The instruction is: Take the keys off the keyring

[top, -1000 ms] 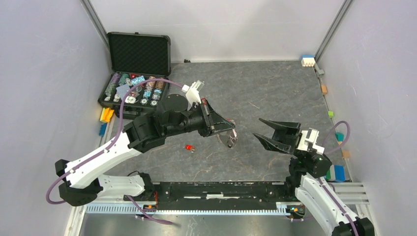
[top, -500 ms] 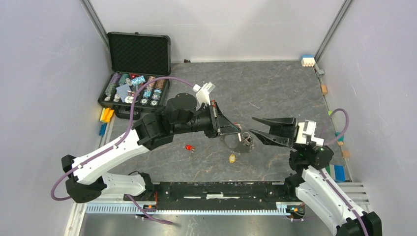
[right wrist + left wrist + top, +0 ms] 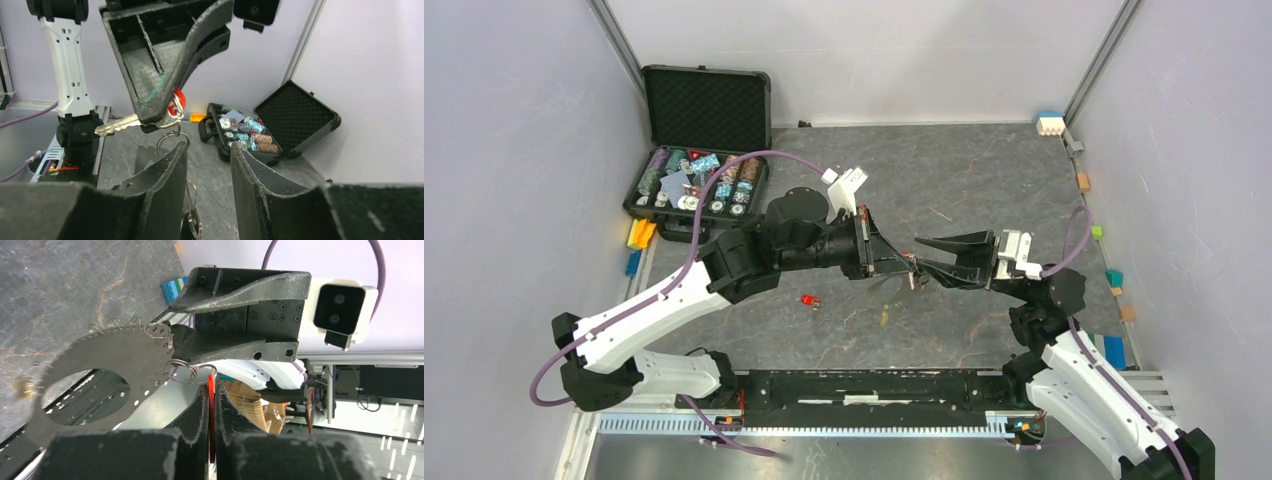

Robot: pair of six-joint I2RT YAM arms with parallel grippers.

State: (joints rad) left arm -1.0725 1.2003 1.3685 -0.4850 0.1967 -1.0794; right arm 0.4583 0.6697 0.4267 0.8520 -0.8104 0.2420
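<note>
2 arms meet over the keyring
The left gripper (image 3: 902, 263) is clenched on a red key (image 3: 179, 99), suspending the hanging keyring (image 3: 115, 355) above the table so the right gripper (image 3: 917, 256), jaws apart, can likely tug it free.

Top camera: high, rear, looking down. Wrist cameras: close, facing each other, sharing keyring (image 3: 115, 365).

right claw (image 3: 920, 253) advanced, reaching keyring (image 3: 125, 355)
</note>
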